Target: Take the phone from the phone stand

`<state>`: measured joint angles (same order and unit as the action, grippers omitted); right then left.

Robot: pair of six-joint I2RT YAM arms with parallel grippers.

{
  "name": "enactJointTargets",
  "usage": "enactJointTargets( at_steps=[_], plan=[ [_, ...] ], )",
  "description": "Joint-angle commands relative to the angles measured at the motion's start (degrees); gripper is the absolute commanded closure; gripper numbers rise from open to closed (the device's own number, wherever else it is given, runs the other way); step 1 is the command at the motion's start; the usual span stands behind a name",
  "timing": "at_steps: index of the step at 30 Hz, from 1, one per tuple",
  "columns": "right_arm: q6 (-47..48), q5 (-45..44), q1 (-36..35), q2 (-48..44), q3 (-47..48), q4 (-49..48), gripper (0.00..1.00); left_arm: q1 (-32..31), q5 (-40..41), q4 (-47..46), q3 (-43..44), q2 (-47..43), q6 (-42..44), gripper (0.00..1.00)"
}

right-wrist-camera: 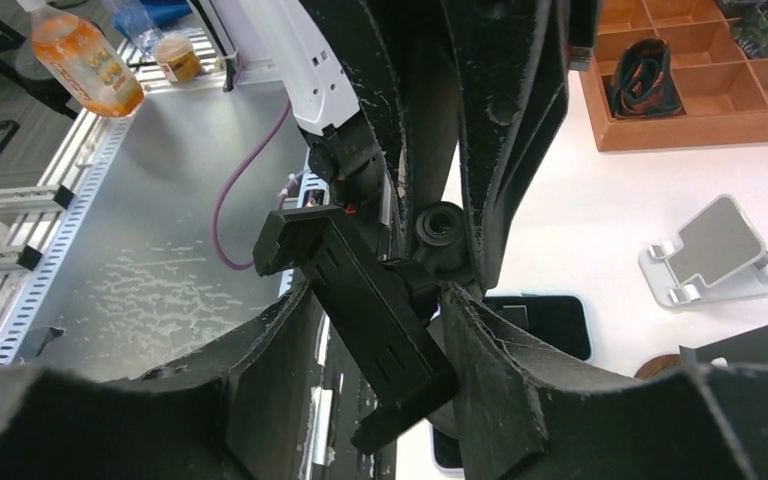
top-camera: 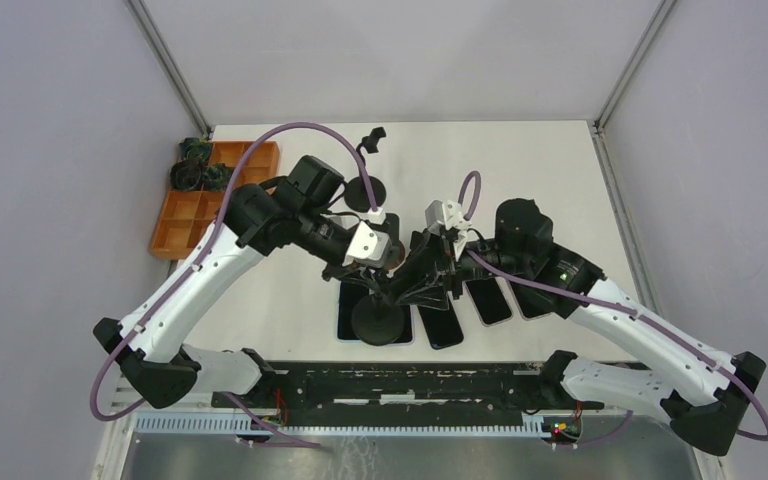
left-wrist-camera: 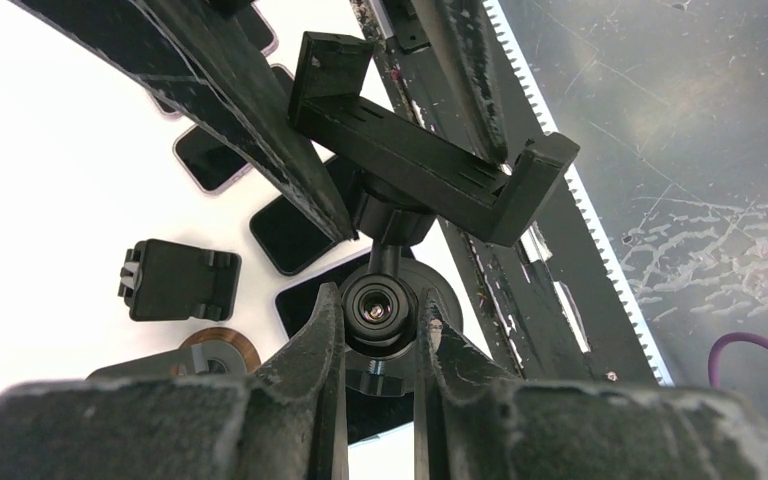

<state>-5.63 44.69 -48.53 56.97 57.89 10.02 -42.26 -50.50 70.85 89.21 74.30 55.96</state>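
Orange tray (top-camera: 175,225): it is lying well to the left of the left gripper (left-wrist-camera: 378,312), apart from the work. You are not needing it.
Left gripper: it is clenching the neck joint of the phone stand (top-camera: 378,322), closing on each side of the joint directly under the cradle (left-wrist-camera: 415,150).
Cradle: it is sitting just above the left gripper and between the jaws of the right gripper (right-wrist-camera: 378,292). Both wrist views are showing its two end hooks with nothing between them.
Right gripper: it is holding its jaws part open around the cradle from the opposite side, not yet closed on it.
Phone: you are not finding any phone in the cradle. Several phones (top-camera: 487,302) are lying flat on the table (top-camera: 520,180), below both grippers and running off to the right of the right gripper. You cannot tell which of them is the task's own.
Progress: judging from the empty cradle, the removal is looking done. What is remaining, as a judgement, is letting go of the stand and pulling both arms clear.
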Motion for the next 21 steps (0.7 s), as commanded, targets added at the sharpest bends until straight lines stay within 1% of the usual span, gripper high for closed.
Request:
enactJointTargets(
  at_steps=[1,5,7,9,12,13,14,15,16,17,21],
  plan=[
    [5.0,-3.7,-1.6,1.2,3.0,3.6,0.44,-0.2,-4.4,-1.9,5.6,0.0,3.0,0.98],
    [10.1,-6.9,-3.0,1.0,4.4,8.1,0.41,-0.2,-5.0,0.3,6.7,0.8,3.6,0.98],
    [11.8,-9.7,-4.0,0.2,4.5,8.2,0.42,-0.2,-5.5,0.9,6.9,1.0,3.5,0.98],
    [12.3,-11.9,-4.8,-0.6,4.3,7.1,0.46,-0.2,-5.9,0.9,7.0,1.1,3.1,0.98],
    [11.6,-13.8,-5.6,-1.5,3.9,4.6,0.58,-0.2,-5.8,0.9,6.9,1.1,3.0,0.98],
    [11.2,-13.8,-5.9,-1.6,3.9,3.8,0.60,-0.2,-5.6,0.8,6.8,1.1,2.9,0.98],
    [10.8,-14.0,-6.4,-1.5,4.0,3.3,0.60,-0.2,-5.5,0.9,6.6,1.1,2.9,0.98],
    [10.8,-14.0,-6.9,-1.3,4.0,3.0,0.58,-0.2,-5.4,1.0,6.6,1.2,2.9,0.98],
    [11.1,-14.1,-7.6,-0.9,4.4,3.2,0.52,-0.2,-5.4,1.2,6.6,1.3,3.1,0.98],
    [11.5,-14.6,-8.2,-0.3,4.9,3.9,0.50,-0.2,-5.4,1.8,6.6,1.5,3.4,0.98],
    [12.9,-15.2,-10.2,2.0,6.9,6.1,0.49,-0.3,-5.3,4.5,7.3,2.6,4.7,0.98]
  ],
)
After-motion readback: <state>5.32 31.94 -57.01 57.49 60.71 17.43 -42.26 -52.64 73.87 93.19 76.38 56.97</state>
